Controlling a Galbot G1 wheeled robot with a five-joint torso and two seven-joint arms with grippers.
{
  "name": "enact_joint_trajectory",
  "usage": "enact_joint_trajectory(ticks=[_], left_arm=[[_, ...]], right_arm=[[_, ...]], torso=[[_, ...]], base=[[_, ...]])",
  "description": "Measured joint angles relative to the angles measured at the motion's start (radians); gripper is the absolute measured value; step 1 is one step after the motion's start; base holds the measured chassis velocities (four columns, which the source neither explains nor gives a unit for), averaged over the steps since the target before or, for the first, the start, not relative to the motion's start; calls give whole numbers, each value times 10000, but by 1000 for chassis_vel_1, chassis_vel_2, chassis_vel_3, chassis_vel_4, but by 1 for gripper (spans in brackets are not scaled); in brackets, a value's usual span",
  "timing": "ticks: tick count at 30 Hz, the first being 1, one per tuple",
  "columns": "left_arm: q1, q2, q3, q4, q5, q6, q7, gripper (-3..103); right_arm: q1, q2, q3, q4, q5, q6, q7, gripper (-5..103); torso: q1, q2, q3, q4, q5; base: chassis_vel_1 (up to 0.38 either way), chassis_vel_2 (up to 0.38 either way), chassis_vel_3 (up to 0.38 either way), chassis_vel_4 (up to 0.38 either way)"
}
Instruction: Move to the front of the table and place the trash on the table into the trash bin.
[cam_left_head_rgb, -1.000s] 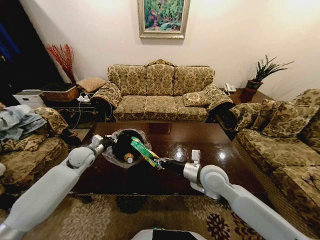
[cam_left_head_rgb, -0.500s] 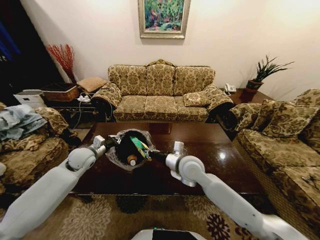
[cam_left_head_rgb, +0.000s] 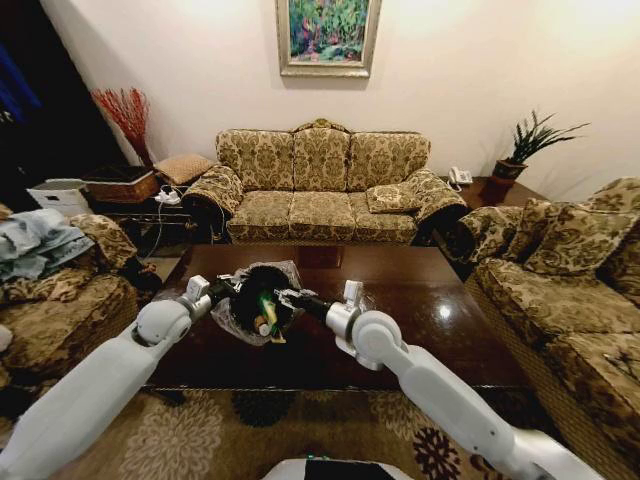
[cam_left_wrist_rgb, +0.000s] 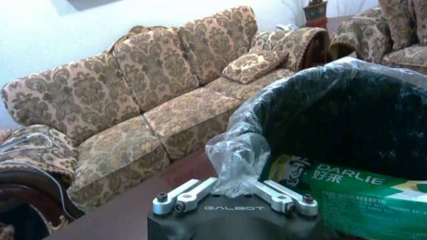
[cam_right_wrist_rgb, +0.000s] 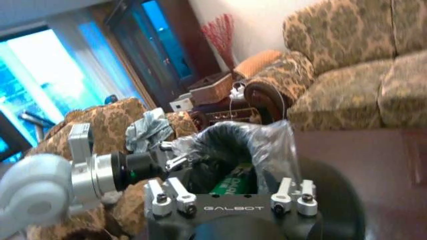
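Observation:
The black trash bin (cam_left_head_rgb: 250, 296) with its clear bag hangs tilted over the dark table (cam_left_head_rgb: 420, 300). My left gripper (cam_left_head_rgb: 222, 290) is shut on its rim, and the fingers (cam_left_wrist_rgb: 190, 192) pinch the bag's edge in the left wrist view. My right gripper (cam_left_head_rgb: 290, 298) is at the bin's mouth, its fingers (cam_right_wrist_rgb: 163, 195) spread wide. A green piece of trash (cam_left_head_rgb: 268, 306) lies inside the bin (cam_left_wrist_rgb: 347, 115); it is a package lettered "DARLIE" (cam_left_wrist_rgb: 347, 197). Beside it is a white-capped bottle (cam_left_head_rgb: 262, 328). The right wrist view shows the green package (cam_right_wrist_rgb: 233, 184) just beyond my open fingers.
A three-seat sofa (cam_left_head_rgb: 320, 185) stands behind the table, with armchairs at the left (cam_left_head_rgb: 60, 290) and right (cam_left_head_rgb: 570, 290). A woven basket (cam_left_head_rgb: 120, 185) sits on a side stand at the back left. Patterned carpet (cam_left_head_rgb: 250, 430) lies in front of the table.
My right gripper moved left to the bin's mouth. The green package went from above the rim down into the bin and is free of the fingers. The left arm kept its hold on the bin.

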Motion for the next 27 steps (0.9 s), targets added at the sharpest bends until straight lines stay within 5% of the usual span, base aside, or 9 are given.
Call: enact_joint_trajectory(ticks=[2,5,11,16,21,27], left_arm=[[0,-13,-11,13,2,-2,0,0],[23,-7,-53,96,21,-5,69,0],[114,264,-226,218,-182,218,238,0],[109,431,-385,320,-964,961,-526,0],[55,626,-625,236,-1957,1942,-1191,0],[119,1110,-985,180,-3293,2351,-1853,0]], right_arm=[[-67,-104,141,28,-94,143,-317,79],[-437,-227,888,-59,-452,1500,-1551,95],[-1143,-289,1958,-477,-1736,3094,-2057,100],[-2252,-380,3019,-1127,-4312,4245,-1570,100],[-3041,-158,3799,-1189,-5265,4306,-945,100],[-3545,267,4421,-1489,-6357,4812,-741,100]], torso=[[-1,0,0,1,2],[0,0,0,0,-2],[0,0,0,3,3],[0,0,-1,2,-2],[0,0,-1,-1,-4],[0,0,0,3,1]], base=[[0,0,0,0],[0,0,0,0],[0,0,0,0],[0,0,0,0],[0,0,0,0],[0,0,0,0]])
